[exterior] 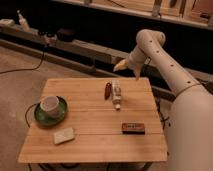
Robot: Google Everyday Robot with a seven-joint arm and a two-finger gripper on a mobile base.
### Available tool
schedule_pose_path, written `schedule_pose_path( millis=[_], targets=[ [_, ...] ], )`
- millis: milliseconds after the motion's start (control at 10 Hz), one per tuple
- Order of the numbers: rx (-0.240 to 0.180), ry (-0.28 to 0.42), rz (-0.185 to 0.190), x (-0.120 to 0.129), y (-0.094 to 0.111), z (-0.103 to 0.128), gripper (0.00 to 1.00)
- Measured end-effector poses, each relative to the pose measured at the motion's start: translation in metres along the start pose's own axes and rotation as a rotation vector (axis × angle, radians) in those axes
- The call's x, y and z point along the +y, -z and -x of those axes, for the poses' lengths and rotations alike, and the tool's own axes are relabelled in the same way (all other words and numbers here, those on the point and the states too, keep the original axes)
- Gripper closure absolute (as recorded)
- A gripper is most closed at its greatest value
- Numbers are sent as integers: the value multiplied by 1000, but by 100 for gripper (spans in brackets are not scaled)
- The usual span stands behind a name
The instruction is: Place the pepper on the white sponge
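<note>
Gripper: the gripper (120, 65) hung above the far edge of the table (90, 146); jaws wide, holding nothing.
Pepper: the pepper (107, 90) lay near that far edge, just beside a white bottle (116, 93), untouched.
Bearing: the pepper lay below the jaws, slightly toward the plate side; its long axis ran far edge to near edge.
Sponge: the white sponge (64, 135) lay near the front-left corner as viewed, well apart from the pepper.

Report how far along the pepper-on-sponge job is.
Done: nothing; the pepper lies on the table beside a white bottle, far from the white sponge. In hand: the end effector hovers open and empty above the table's far edge, near the pepper. Left: grasp the pepper, carry it to the sponge, release.
</note>
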Motion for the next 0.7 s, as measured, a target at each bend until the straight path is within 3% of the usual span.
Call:
schedule_pose_path(
  millis=[200,400,700],
  targets=[
    [65,49,-70,-26,-20,-12,20],
    [93,92,-123,-36,-40,-10,20],
    [98,98,-131,-38,-43,-10,20]
  ],
)
